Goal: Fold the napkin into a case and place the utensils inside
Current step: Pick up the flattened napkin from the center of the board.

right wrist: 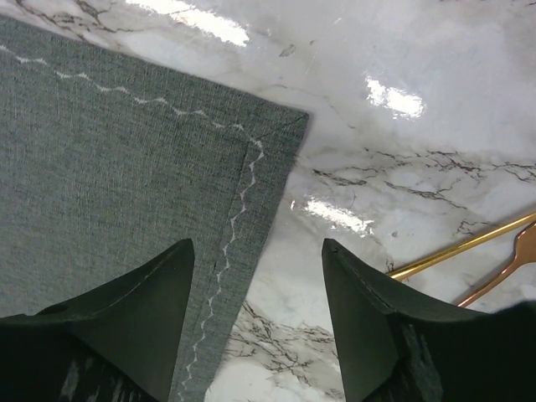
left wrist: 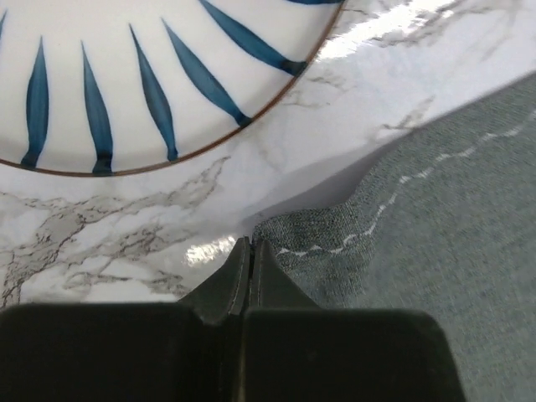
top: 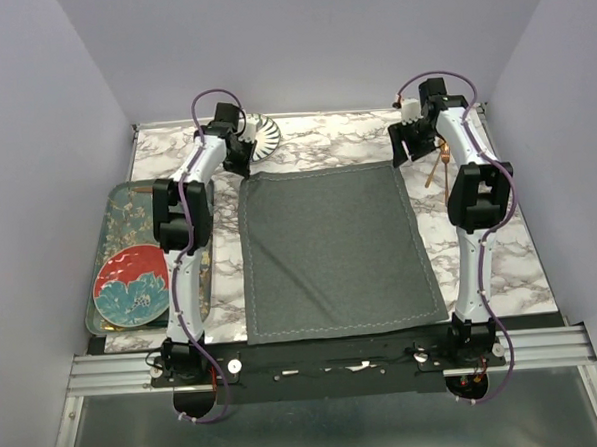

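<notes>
The napkin [top: 330, 252] lies spread flat on the marble table, a dark grey cloth with a light stitched hem. My left gripper [left wrist: 249, 243] is at its far left corner [left wrist: 318, 243], jaws pressed together, and the cloth puckers and lifts slightly right at the tips. In the top view that gripper [top: 240, 158] sits beside the striped saucer. My right gripper [right wrist: 258, 243] stands open over the napkin's far right corner [right wrist: 251, 134], one finger above the cloth and the other above bare marble. The two gold utensils [right wrist: 477, 244] lie to its right, also seen from above as utensils [top: 441, 166].
A white saucer with blue stripes [left wrist: 126, 75] sits just beyond the left gripper, at the back left [top: 264, 135]. A patterned tray [top: 113, 218] on the left holds a red floral plate [top: 131, 282]. Walls close in the table on three sides.
</notes>
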`<state>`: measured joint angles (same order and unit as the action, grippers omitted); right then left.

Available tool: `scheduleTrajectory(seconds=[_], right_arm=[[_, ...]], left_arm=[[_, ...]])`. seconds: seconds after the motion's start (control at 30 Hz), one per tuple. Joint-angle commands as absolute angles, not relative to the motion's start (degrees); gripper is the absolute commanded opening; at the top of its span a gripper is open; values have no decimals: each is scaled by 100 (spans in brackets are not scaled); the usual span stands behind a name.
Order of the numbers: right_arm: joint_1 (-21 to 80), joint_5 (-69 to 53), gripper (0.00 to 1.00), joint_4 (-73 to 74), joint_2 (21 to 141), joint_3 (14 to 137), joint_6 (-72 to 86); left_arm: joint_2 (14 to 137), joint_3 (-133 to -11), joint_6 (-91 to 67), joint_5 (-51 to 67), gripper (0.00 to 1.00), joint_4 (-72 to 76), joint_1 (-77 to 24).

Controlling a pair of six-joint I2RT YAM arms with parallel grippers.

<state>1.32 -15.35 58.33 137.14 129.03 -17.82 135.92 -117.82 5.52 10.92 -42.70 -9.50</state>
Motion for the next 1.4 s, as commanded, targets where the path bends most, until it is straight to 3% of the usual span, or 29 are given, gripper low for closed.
scheduleTrajectory(seconds=[0.0, 0.3, 0.53, 0.63, 0.8, 1.0, 1.17, 1.37], right_arm=[[26, -1924, 73, 6389, 13211, 12867, -1986], [-404, -2469, 91, 6881, 12551, 12332, -2337], [-492, -2496, 93, 7049, 11883, 11339, -3111], [-492, -2540, 92, 7127, 11830, 11180, -3287], [-483, -2707, 88, 7277, 11970, 11232, -3472], [-492, -2838, 75, 7672, 12050, 11163, -3410], [-492, -2874, 69, 7279, 11480, 9918, -2990], [-492, -2619, 67, 6733, 11645, 9335, -2462]], left_arm=[[12273, -11523, 1395, 2002, 0, -4069, -1230], [9839, -9038, 4120, 3190, 0, -4894, -2249], [7904, -6657, 5817, 3454, 0, -5414, -2487], [7331, -6224, 5881, 3428, 0, -5362, -2680], [8038, -6424, 4468, 3314, 0, -4941, -2313], [9533, -7689, 2587, 3339, 0, -4509, -1451], [9615, -7630, 2461, 3472, 0, -4202, -1494], [9598, -7497, 2584, 3375, 0, -4157, -1529]])
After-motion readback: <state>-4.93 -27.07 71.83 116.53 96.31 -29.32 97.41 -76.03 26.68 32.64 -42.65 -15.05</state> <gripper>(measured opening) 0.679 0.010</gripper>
